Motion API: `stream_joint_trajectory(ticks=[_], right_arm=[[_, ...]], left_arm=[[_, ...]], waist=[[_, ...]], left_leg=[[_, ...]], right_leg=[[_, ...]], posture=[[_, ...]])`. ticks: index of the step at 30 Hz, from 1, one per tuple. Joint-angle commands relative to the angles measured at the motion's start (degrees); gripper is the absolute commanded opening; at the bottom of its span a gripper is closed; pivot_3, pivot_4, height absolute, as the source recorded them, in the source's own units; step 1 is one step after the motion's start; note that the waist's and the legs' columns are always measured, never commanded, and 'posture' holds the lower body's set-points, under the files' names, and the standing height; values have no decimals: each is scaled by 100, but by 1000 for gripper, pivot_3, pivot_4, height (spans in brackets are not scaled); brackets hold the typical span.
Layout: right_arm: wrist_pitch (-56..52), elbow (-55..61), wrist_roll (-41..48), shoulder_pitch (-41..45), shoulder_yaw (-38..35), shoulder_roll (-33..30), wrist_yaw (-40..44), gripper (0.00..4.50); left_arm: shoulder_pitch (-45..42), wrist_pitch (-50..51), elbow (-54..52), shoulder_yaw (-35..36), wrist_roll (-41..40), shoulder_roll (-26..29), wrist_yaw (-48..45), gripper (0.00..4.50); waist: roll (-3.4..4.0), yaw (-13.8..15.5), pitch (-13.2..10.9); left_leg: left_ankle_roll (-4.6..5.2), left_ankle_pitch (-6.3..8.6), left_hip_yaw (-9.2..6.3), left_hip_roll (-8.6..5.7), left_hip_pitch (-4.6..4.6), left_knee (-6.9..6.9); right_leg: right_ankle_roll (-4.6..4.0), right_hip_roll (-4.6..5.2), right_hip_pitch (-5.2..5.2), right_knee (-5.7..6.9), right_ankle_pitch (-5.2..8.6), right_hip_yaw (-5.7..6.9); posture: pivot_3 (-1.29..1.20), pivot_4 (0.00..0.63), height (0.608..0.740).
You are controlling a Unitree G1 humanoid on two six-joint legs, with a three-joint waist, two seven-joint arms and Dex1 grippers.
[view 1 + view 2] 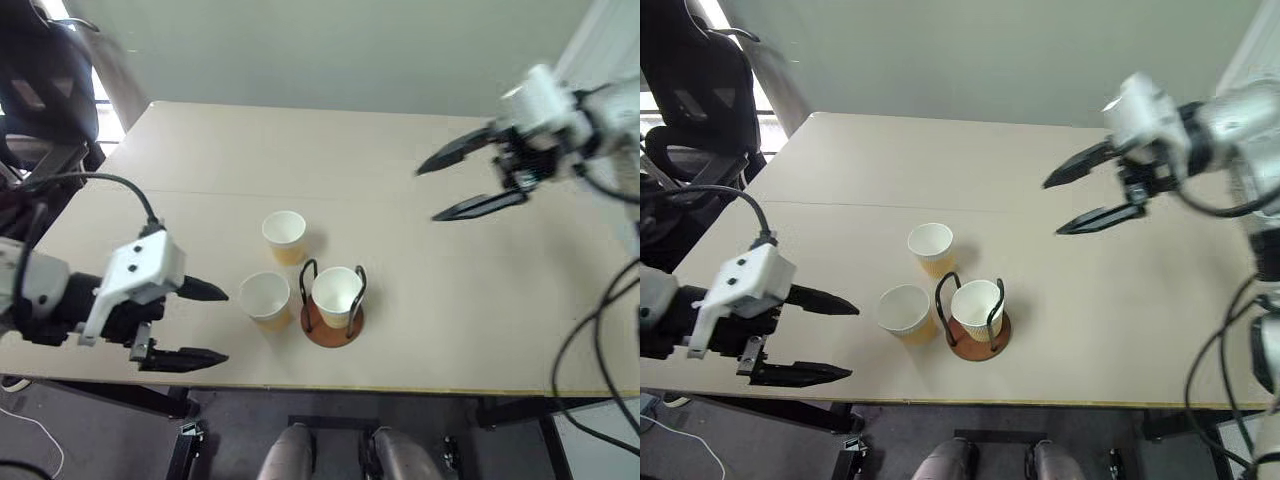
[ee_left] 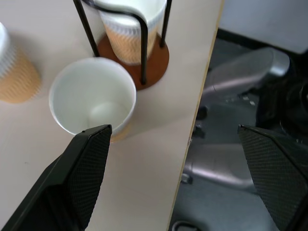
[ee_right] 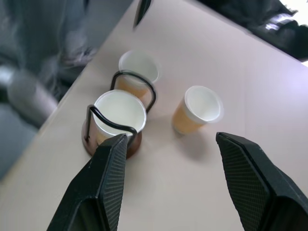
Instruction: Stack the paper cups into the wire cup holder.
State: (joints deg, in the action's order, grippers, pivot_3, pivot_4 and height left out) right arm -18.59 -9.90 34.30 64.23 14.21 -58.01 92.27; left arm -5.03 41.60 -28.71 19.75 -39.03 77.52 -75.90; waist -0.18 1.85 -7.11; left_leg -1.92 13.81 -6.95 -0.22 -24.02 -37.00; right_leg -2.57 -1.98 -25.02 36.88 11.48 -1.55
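Left gripper (image 1: 205, 325): at 8 o'clock on the table (image 1: 450, 320), near its front edge; fingers spread wide, holding nothing, tips aimed toward the near cup.
Near cup (image 1: 266, 300): upright and loose, just left of the holder at about 9 o'clock from it; from the left wrist it sits right ahead of the left gripper, not yet between the fingers.
Far cup (image 1: 285, 237): upright and loose, at about 11 o'clock from the holder, a little apart from it and from the near cup.
Holder (image 1: 333, 322): near the table's front edge, centre; brown disc with two black wire loops.
Cup in holder (image 1: 337, 295): seated upright between the loops, mouth up.
Right gripper (image 1: 458, 182): raised at 2 o'clock, well apart from the holder; fingers parted, nothing between them.
Step in hand: by my reading, one cup is placed and the second pick is starting, most likely by the left gripper on the near cup.
Next move calls for: bringing the left fingers around the near cup's wall without knocking it, closing gently so the paper does not crush, then lifting clear of the loops and nesting it into the seated cup.
Count: three cups, one in the holder and two loose; one holder; two grippers, both empty.
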Motion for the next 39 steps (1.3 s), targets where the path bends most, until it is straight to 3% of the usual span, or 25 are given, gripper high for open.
stream_joint_trajectory(ticks=[1, 6, 8, 17, 24, 28, 36, 38, 39], right_arm=[[-1182, 399, 1070, -516, -1212, -312, -111, 2975], [-1714, 1301, 1259, -1651, -2106, -557, -765, 2975], [-1847, 1583, 1288, -1920, -2330, -577, -982, 2975], [-2005, 2041, 1189, -2390, -2694, -614, -1421, 2975], [-1972, 2227, 1115, -2614, -2727, -670, -1564, 2975], [-1941, 2196, 1049, -2626, -2677, -692, -1554, 3017], [-1936, 2215, 1021, -2599, -2673, -664, -1553, 3017], [-1952, 2219, 1015, -2603, -2655, -667, -1556, 3017], [-1938, 2224, 982, -2615, -2632, -679, -1551, 3017]], left_arm=[[-593, -658, 282, -921, 616, -27, -31, 4500], [-1631, -980, 679, -1863, 989, -511, -142, 4500], [-1786, -923, 688, -2040, 978, -472, -384, 4500], [-2143, -1625, 1244, -2894, 2113, -862, -384, 4500], [-2234, -1921, 1456, -3004, 2410, -1495, -166, 4500], [-2264, -1973, 1503, -2973, 2465, -1545, -228, 3529], [-2163, -1900, 1436, -2878, 2376, -1434, -422, 529], [-2165, -1890, 1425, -2859, 2373, -1425, -445, 66], [-2183, -1902, 1446, -2853, 2383, -1420, -459, 66]], waist=[[6, -12, -4], [14, -83, -8], [14, -114, -8], [19, -132, -9], [19, -96, -9], [19, -91, -9], [19, -92, -9], [19, -92, -9], [19, -91, -9]], left_leg=[[-2, -2, 2, 0, 1, 0], [-8, -23, 3, 6, 14, 7], [50, -62, 3, 12, 11, 5], [95, -89, 2, 6, -1, -8], [110, -79, 2, 3, -5, -9], [115, -75, 3, 3, -4, -9], [117, -76, 3, 3, -3, -11], [118, -76, 3, 3, -2, -12], [118, -76, 3, 3, -2, -13]], right_leg=[[12, -1, 2, 2, -6, -1], [17, -5, 2, 14, -6, -1], [19, -12, 2, 12, -7, 0], [62, -13, 7, -4, -8, -12], [105, -11, 9, -10, -20, -12], [110, -11, 10, -7, -21, -11], [115, -12, 12, -8, -24, -11], [116, -11, 13, -8, -23, -11], [116, -11, 14, -8, -23, -11]], posture=[[0, 150, 740], [0, 150, 740], [0, 150, 740], [0, 150, 740], [0, 150, 740], [0, 150, 740], [0, 150, 740], [0, 150, 740], [0, 150, 740]])
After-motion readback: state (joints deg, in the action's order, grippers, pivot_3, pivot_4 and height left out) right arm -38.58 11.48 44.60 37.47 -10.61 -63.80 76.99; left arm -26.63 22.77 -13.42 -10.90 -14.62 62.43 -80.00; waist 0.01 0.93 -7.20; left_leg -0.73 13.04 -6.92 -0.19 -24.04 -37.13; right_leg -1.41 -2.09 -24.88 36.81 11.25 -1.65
